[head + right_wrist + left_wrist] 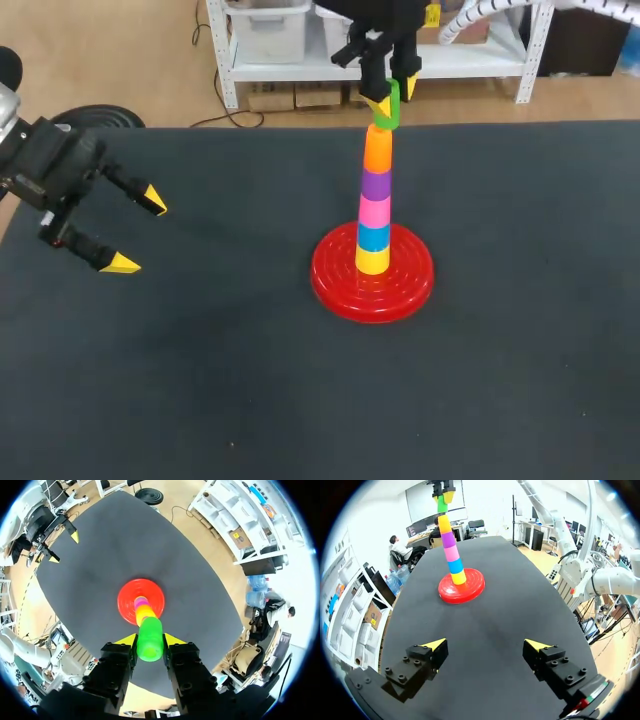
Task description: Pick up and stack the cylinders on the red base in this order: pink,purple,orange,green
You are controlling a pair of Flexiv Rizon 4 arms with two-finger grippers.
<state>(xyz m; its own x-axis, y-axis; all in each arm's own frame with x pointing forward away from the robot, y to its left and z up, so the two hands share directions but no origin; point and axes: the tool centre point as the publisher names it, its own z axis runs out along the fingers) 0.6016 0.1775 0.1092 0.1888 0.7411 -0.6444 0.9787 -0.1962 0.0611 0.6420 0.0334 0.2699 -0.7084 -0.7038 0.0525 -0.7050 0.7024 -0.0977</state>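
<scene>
The green cylinder is gripped by the right hand directly above the orange cylinder, the left hand being open.

stack on base | cylinder over it (in right gripper); left gripper leftward

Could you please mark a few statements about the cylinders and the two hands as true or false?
1. The right hand is shut on the green cylinder. True.
2. The left hand holds the orange cylinder. False: it is open and empty; the orange cylinder sits on the purple cylinder.
3. The purple cylinder sits directly on the pink cylinder. True.
4. The blue cylinder is lowest on the red base. False: the yellow cylinder is lowest, with blue above it.
</scene>
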